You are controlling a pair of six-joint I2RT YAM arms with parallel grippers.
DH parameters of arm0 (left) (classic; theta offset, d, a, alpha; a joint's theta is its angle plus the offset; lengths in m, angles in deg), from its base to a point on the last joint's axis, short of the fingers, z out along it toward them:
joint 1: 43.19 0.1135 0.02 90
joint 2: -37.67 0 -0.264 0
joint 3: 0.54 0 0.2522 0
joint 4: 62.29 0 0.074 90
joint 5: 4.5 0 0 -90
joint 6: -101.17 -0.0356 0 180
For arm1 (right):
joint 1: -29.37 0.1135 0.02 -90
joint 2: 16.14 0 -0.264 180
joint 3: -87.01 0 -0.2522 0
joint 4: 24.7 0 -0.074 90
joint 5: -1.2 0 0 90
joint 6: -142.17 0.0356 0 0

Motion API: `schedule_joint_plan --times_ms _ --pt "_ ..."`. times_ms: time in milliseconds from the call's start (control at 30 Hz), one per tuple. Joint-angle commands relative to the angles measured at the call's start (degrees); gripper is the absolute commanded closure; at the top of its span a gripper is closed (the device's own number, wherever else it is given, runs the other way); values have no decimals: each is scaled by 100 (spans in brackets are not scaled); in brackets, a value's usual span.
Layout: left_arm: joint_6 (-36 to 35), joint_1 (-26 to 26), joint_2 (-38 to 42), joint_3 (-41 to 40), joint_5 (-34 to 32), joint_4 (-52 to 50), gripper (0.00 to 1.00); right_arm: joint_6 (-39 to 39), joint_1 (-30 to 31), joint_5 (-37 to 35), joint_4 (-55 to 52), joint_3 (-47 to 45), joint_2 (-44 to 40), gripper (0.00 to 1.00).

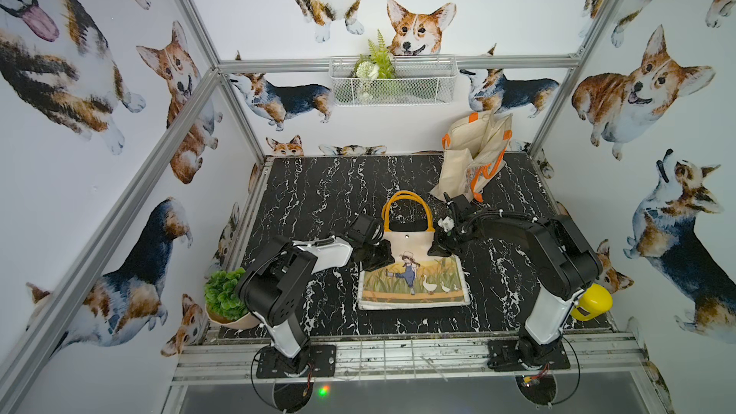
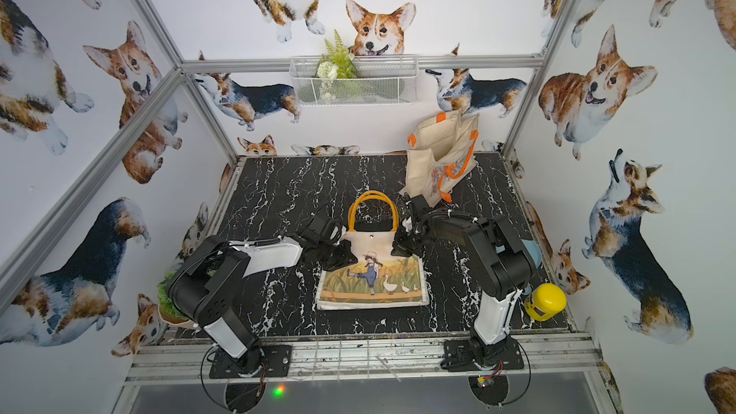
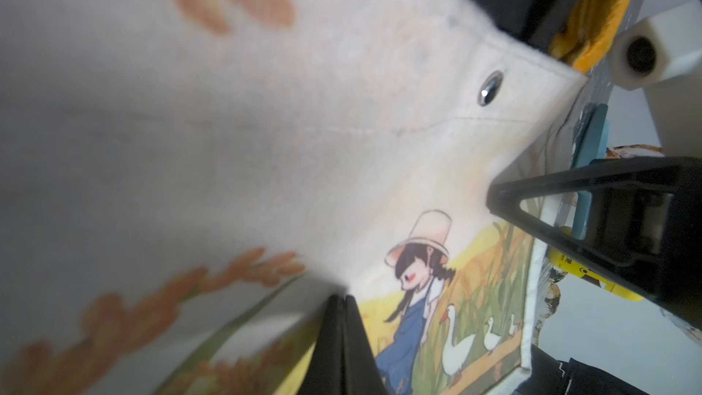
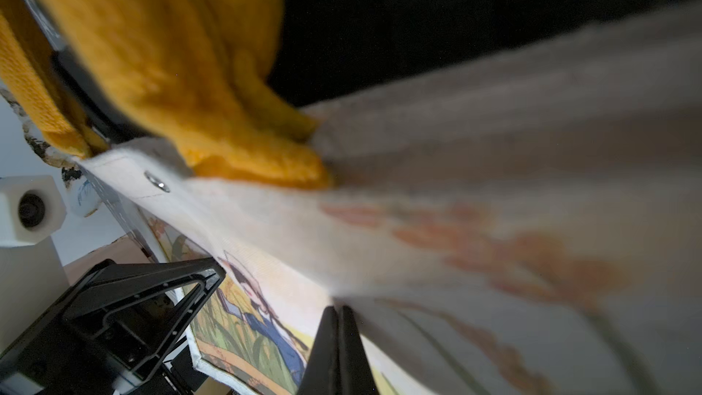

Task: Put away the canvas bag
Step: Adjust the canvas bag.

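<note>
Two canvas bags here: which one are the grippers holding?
The yellow-handled bag with the girl-and-geese print, lying mid-table: the left gripper and right gripper are each shut on its upper fabric. The orange-handled bag stands at the rear, ungripped.

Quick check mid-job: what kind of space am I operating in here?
Probably a staged robot test booth rather than a real room: an aluminium frame, corgi-print walls and a marble-look tabletop.

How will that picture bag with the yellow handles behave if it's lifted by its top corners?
Probably floppy: the canvas bag lies flat and its cloth folds in where the left gripper and right gripper pinch it. Likely light, since it looks empty. The yellow handles would probably flop over.
</note>
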Motion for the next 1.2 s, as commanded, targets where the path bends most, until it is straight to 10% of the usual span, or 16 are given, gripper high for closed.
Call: schedule_joint_plan --times_ms 0,600,1167 --pt "-90 18 -41 -205 -277 -244 100 84 -189 -353 -166 -407 -35 98" --pt "-294 343 806 -1005 -526 -625 100 269 -722 -384 -42 -1280 -1087 95" --pt "663 -408 2391 -2143 -721 -393 100 1339 988 -526 1102 -2129 -1753 95"
